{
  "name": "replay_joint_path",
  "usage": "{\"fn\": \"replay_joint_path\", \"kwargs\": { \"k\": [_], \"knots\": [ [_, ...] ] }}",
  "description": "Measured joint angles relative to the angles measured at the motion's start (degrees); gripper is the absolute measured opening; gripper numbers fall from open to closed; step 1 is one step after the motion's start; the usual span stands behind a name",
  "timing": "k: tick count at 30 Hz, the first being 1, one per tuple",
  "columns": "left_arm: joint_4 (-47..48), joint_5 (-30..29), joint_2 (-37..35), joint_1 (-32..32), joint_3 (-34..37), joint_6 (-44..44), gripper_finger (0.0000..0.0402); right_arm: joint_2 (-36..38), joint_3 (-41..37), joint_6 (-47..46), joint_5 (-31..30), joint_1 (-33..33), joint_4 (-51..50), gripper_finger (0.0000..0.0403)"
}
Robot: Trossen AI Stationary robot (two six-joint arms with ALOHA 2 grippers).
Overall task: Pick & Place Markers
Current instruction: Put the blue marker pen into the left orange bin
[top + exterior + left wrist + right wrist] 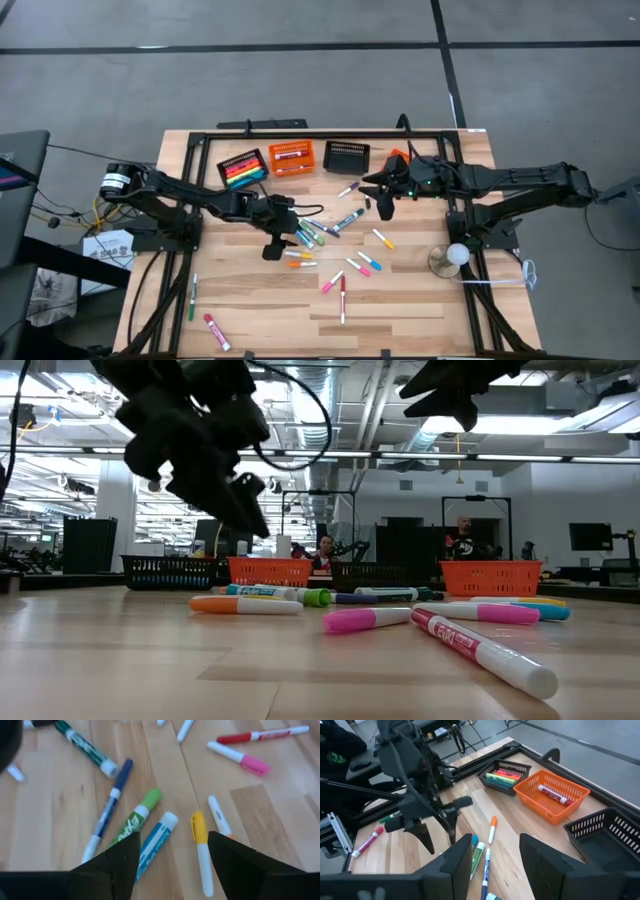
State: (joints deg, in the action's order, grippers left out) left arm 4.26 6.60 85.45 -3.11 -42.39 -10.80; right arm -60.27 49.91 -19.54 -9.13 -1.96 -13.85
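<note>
The left gripper hangs with fingers spread, empty, over markers scattered on the tabletop; the right gripper hovers near the black basket, fingers parted, holding nothing.

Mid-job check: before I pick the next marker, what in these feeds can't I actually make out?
- Black basket: contents too small in the high view, cut off by the edge in the right wrist view.
- Markers beside the left gripper: partly hidden under the arm from above.
- Low view: far markers overlap, count unclear.
</note>
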Motion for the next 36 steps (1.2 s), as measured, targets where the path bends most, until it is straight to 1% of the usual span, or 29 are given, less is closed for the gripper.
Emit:
{"fn": "replay_joint_path", "kwargs": {
  "k": [3,7,14,18,29,36],
  "knots": [
    [-0.07,2.06,2.45,0.85,0.0,0.3,0.0222,-0.02,0.0,0.0,0.0,0.0,0.01,0.0153],
    [-0.04,2.04,5.1,1.85,0.0,0.32,0.0217,-0.02,0.0,0.0,0.0,0.0,0.03,0.0156],
    [-0.25,2.1,7.71,3.57,-1.55,-0.16,0.022,-0.02,0.0,0.01,-0.28,-0.11,0.26,0.0156],
    [-0.03,5.3,9.68,4.21,-2.74,-0.74,0.0218,-0.02,0.0,0.01,-0.31,-0.11,0.27,0.0153],
    [1.74,5.51,10.32,4.4,-2.98,-6.35,0.0204,-0.02,0.0,-0.01,-0.48,-0.11,1.15,0.0157],
    [1.83,5.51,10.32,6.14,-2.99,-6.98,0.0203,-0.04,0.0,0.0,-0.46,-0.11,1.16,0.0154]
  ]
}}
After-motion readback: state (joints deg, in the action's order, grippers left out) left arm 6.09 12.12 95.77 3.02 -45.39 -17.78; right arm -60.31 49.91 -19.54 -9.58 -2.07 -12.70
